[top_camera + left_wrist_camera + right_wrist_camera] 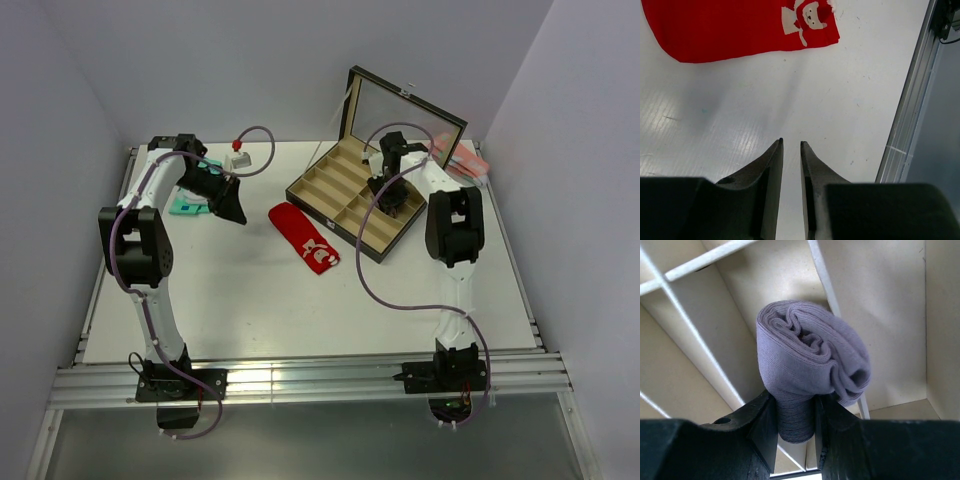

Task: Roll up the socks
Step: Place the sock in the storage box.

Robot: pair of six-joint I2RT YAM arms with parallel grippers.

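A bright red sock with a white emblem lies flat near the table's middle; its emblem end fills the top of the left wrist view. My left gripper hovers to its left, and its jaws stand slightly open over bare table with nothing between them. My right gripper is over the open box and is shut on a rolled grey-purple sock. The roll sticks out past the fingertips, above the box's dividers.
The compartment box stands at the back right with its clear lid raised. A teal sock lies under the left arm. A pale pink bundle sits behind the box. The table's metal rail runs nearby.
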